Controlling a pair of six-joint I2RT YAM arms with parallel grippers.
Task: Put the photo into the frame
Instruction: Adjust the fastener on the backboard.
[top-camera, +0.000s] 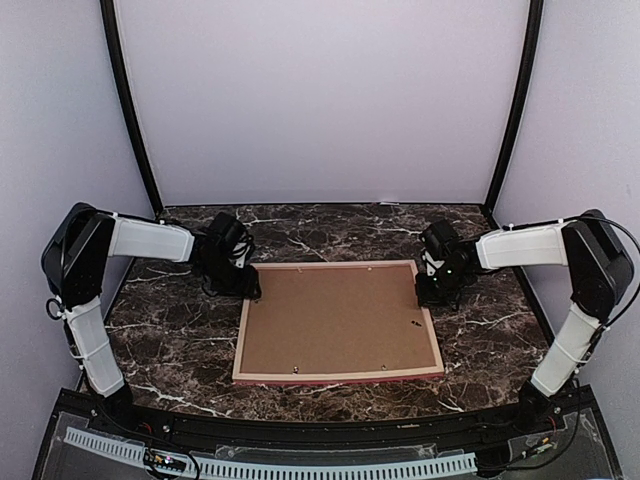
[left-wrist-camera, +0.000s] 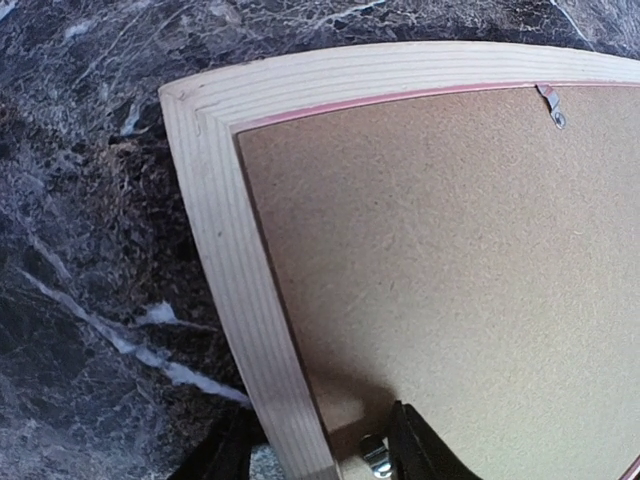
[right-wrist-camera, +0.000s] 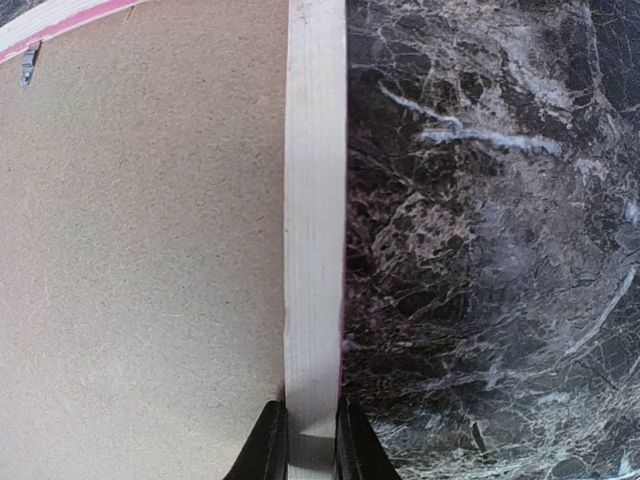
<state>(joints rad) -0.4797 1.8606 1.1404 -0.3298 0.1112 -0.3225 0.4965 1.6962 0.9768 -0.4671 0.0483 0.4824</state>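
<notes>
Where the frame (top-camera: 330, 375) lies back side up in the middle of the dark marble tabletop (top-camera: 170, 330), we see pale bare wood on its rails and a thin pink-red line along the near edge. A plain brown backing board (top-camera: 335, 315) fills the opening inside the rails. In the left wrist view, a small metal tab (left-wrist-camera: 550, 105) sits on this board at the far rail. The left pincer (top-camera: 245, 290) is at the far left corner. Its fingers (left-wrist-camera: 420, 450) straddle the left rail with the jaws apart: one outside over the tabletop, one inside over the board, with a gap beside the wood. The right pincer (top-camera: 428, 295) is at the right rail near the far corner. In its wrist view we see both fingers pressed against the two sides of that rail, gripping the frame.
</notes>
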